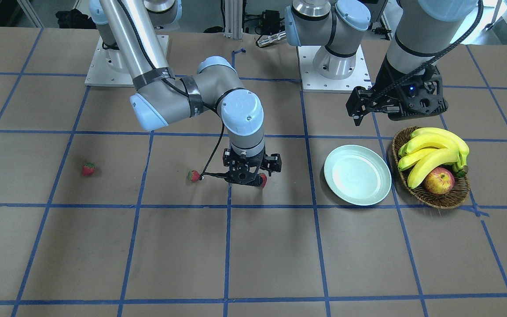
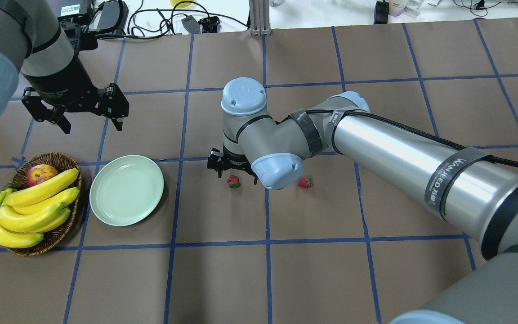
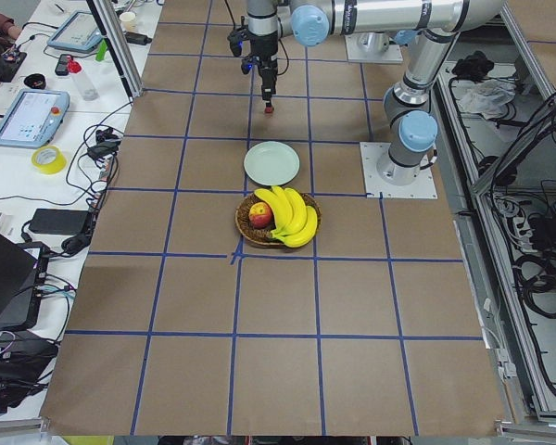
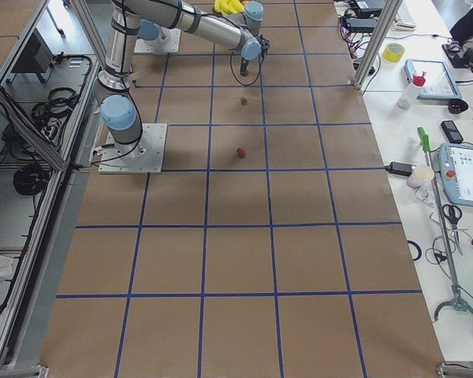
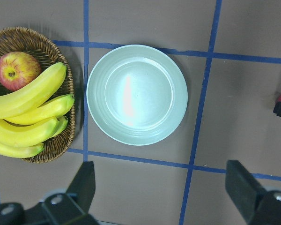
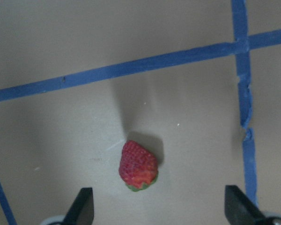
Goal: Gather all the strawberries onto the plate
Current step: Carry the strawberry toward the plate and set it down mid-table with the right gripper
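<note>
From above, the plate (image 2: 126,191) lay on the brown table (image 2: 223,274) in the lower left of the picture. A basket (image 2: 56,157) sat just beside it on the left, with bananas (image 2: 29,207) and an apple (image 2: 41,174) in it. The left gripper (image 2: 91,122) hung in the upper left. Its fingers (image 2: 118,118) were wide apart and held nothing. The right gripper (image 2: 236,174) pointed down in the middle, fingers apart. The first strawberry (image 2: 233,181) lay on the table between them. The second strawberry (image 2: 305,182) lay near it on the right.

From the front, the plate was right of the middle. The first strawberry peeked out at the right gripper's lower right side, and the second was just to its left. The third strawberry (image 1: 88,169) lay far off on the left, well apart from the others.

From the left side, the plate lay in the upper middle, with the basket below it. The right gripper was small at the top.

From the right side, two strawberries showed as small red dots in the upper middle.

The left wrist camera saw the plate in the upper middle. Two black fingers stood far apart at the bottom.

The right wrist camera saw the first strawberry low in the middle, touching neither finger. Blue lines (image 6: 239,70) crossed the table above it.
</note>
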Robot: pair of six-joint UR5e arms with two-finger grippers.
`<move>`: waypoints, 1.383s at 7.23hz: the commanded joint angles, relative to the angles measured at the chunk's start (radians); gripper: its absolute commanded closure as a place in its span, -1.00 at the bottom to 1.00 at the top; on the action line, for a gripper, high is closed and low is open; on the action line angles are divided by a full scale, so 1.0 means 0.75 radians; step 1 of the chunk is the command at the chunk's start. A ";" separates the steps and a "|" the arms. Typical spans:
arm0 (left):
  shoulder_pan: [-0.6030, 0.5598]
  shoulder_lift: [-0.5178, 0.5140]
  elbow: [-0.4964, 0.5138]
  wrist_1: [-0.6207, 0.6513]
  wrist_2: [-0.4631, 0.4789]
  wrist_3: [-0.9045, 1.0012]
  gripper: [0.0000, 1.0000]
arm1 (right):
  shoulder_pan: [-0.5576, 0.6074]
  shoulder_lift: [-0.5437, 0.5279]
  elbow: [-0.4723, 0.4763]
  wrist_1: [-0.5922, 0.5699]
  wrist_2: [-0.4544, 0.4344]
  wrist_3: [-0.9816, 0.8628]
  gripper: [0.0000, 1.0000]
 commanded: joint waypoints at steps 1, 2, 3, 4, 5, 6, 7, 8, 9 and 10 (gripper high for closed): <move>0.000 -0.004 -0.001 0.002 -0.003 0.000 -1.00 | -0.168 -0.164 0.126 0.099 -0.145 -0.185 -1.00; 0.000 -0.005 -0.001 0.004 -0.005 -0.002 -1.00 | -0.279 -0.201 0.228 0.046 -0.143 -0.298 -1.00; -0.002 -0.009 0.001 0.004 -0.003 -0.002 -1.00 | -0.318 -0.203 0.314 -0.080 -0.139 -0.321 -0.99; 0.000 -0.007 0.007 0.006 -0.003 -0.002 -1.00 | -0.319 -0.185 0.339 -0.144 -0.141 -0.321 -0.95; -0.006 -0.013 0.003 0.012 -0.007 -0.018 -1.00 | -0.319 -0.177 0.343 -0.147 -0.139 -0.321 -0.89; -0.002 -0.013 -0.003 0.006 0.001 -0.004 -1.00 | -0.319 -0.158 0.362 -0.143 -0.131 -0.319 -0.56; 0.000 -0.001 -0.011 0.004 0.001 0.000 -1.00 | -0.319 -0.138 0.384 -0.147 -0.085 -0.321 -0.43; -0.002 0.000 -0.013 -0.002 0.003 0.000 -1.00 | -0.319 -0.136 0.382 -0.145 0.005 -0.323 -0.19; 0.000 0.002 -0.013 0.000 0.033 0.000 -1.00 | -0.319 -0.136 0.378 -0.145 0.012 -0.323 0.23; 0.000 -0.002 -0.015 0.008 0.060 0.000 -1.00 | -0.319 -0.138 0.358 -0.136 0.018 -0.321 0.90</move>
